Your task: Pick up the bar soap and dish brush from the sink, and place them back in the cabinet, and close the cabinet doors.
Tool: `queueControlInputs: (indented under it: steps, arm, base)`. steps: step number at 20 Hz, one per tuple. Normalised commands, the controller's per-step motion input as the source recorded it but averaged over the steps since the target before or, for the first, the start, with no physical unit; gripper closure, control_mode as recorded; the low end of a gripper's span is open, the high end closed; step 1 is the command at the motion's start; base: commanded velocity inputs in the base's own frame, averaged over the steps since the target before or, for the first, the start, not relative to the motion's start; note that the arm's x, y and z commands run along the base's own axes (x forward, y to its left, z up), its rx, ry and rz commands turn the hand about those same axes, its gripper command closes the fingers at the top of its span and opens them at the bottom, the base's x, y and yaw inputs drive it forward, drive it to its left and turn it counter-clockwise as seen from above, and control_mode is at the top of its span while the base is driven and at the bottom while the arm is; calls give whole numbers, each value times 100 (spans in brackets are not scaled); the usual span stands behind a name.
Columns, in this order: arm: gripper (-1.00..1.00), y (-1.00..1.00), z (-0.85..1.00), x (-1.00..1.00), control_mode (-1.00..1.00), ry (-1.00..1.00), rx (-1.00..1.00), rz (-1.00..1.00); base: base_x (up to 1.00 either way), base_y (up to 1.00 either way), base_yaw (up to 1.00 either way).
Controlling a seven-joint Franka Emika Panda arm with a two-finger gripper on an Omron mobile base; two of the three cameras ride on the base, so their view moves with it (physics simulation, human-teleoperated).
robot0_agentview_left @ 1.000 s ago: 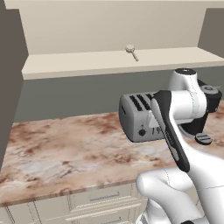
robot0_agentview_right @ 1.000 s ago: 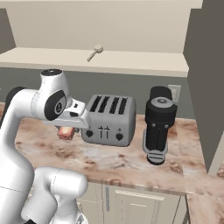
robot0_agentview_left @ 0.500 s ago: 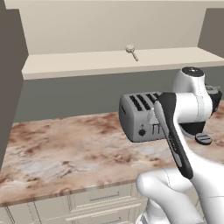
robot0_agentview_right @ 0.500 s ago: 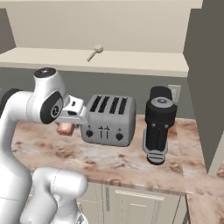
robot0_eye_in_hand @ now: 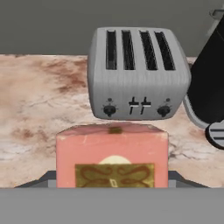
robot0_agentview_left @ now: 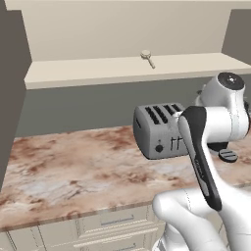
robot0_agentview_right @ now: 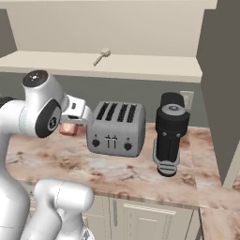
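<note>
Across the marbled brown and cream desk [robot0_agentview_left: 73,166], from left to right, come a broad bare stretch, then a silver four-slot toaster [robot0_agentview_left: 162,130], then a black coffee grinder [robot0_agentview_right: 171,133] at about three o'clock of the toaster, standing just beside it. Bare desk runs along the front edge before both appliances.

Above, at twelve o'clock, the cabinet [robot0_agentview_left: 122,71] stands open, its beige shelf bare along most of its length. The dish brush [robot0_agentview_left: 147,57] lies on that shelf near the middle, round head toward the back wall, thin handle pointing toward the front lip.

The gripper [robot0_agentview_right: 69,127] hangs left of the toaster in the right base view, above the desk. Its jaws are spread wide and closed on the bar soap [robot0_eye_in_hand: 112,155], a reddish-pink block. From the hand view, the soap's near face carries a gold label with a pale round mark and a curling emblem; no lettering can be read. The toaster sits at twelve o'clock of the soap, well apart, its front showing two knobs and two small levers.
</note>
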Motion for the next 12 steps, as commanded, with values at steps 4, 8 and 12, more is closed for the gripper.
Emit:
queueControlInputs:
  steps: [4, 8, 12]
  arm:
    - [100, 9, 45, 0, -100, -20, 0, 0]
    - [100, 15, 47, 0, -100, -20, 0, 0]
    - [100, 16, 48, 0, -100, -21, 0, 0]
  base:
    - [0, 0, 0]
    - [0, 0, 0]
    - [0, 0, 0]
